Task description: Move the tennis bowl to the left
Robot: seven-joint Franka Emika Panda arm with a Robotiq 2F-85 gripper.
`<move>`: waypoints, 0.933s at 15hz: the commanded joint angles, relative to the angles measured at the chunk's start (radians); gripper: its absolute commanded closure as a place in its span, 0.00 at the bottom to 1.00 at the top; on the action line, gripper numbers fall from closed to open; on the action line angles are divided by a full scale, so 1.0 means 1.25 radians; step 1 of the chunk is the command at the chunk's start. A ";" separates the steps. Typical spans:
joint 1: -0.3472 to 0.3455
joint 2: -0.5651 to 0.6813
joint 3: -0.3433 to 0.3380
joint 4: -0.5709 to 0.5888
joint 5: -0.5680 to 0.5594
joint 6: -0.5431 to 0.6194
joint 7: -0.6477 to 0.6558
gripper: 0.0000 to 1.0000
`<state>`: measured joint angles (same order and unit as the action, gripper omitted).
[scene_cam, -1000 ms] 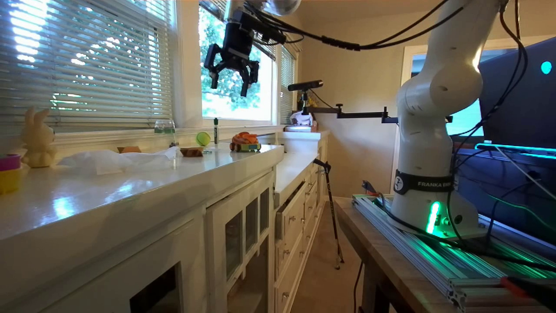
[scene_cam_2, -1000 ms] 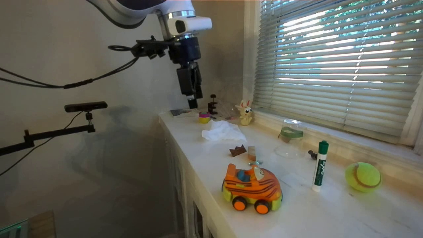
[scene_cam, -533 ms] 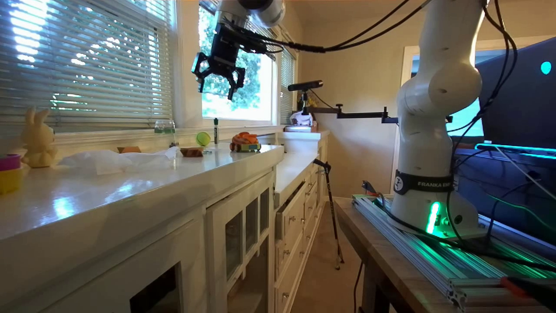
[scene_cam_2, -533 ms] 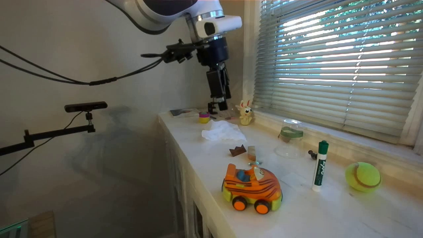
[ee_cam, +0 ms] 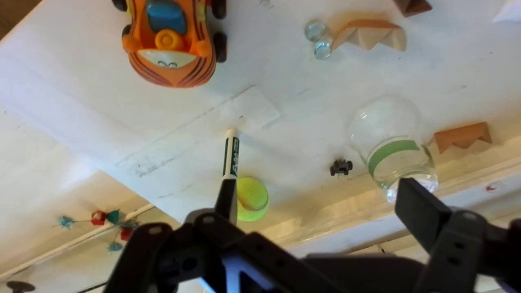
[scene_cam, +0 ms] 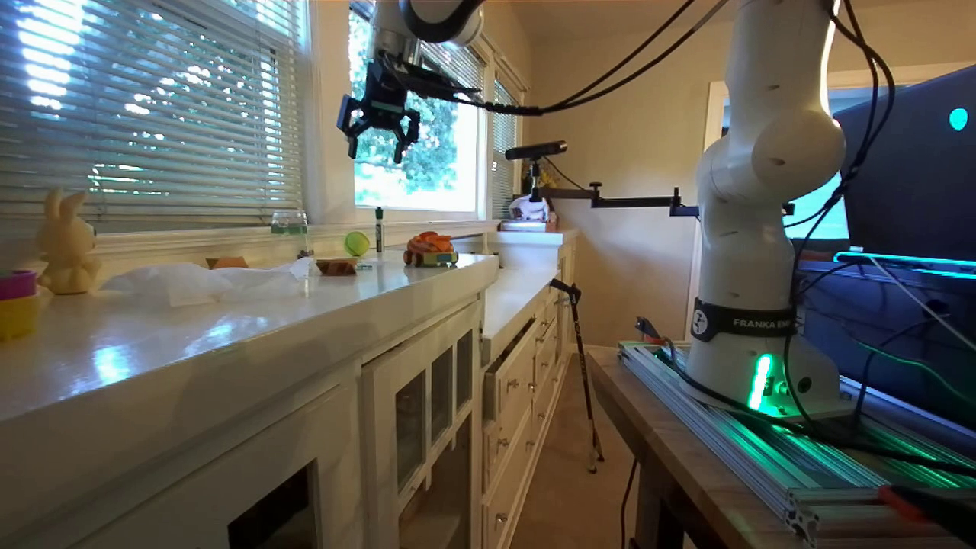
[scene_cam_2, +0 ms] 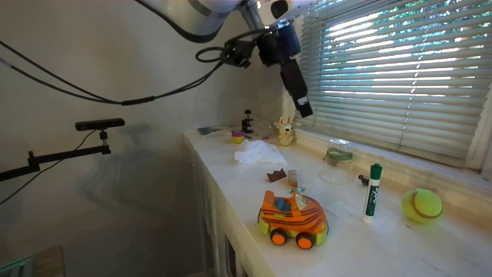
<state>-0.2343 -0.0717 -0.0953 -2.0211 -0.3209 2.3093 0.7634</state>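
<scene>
The tennis bowl, a yellow-green tennis ball [scene_cam_2: 422, 206], rests on the white counter near the window-side ledge, right of an upright marker. In the wrist view the ball [ee_cam: 252, 199] shows just inside the left finger, with the marker covering its left edge. My gripper [scene_cam: 375, 155] hangs high above the counter, tilted, its jaws wide apart with nothing between them. In an exterior view the gripper [scene_cam_2: 305, 109] appears side-on in front of the blinds, well above and farther along the counter than the ball.
A green-capped marker [scene_cam_2: 371, 194] stands beside the ball. An orange toy car [scene_cam_2: 294, 219] sits near the counter's front edge. Around them are an upturned glass jar [scene_cam_2: 340, 157], a tiny dark toy car [ee_cam: 341, 167], brown pieces [scene_cam_2: 276, 176], white tissue [scene_cam_2: 259, 152] and a rabbit figure [scene_cam_2: 285, 131].
The arm has swung across toward the window, rightward in an exterior view, and the gripper has tilted more. Its jaws have stayed open. The ball and the other objects have not moved.
</scene>
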 commanded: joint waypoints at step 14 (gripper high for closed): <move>0.012 0.120 -0.049 0.085 -0.009 0.129 -0.085 0.00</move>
<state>-0.2232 -0.0134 -0.1281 -2.0014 -0.3237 2.4167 0.7158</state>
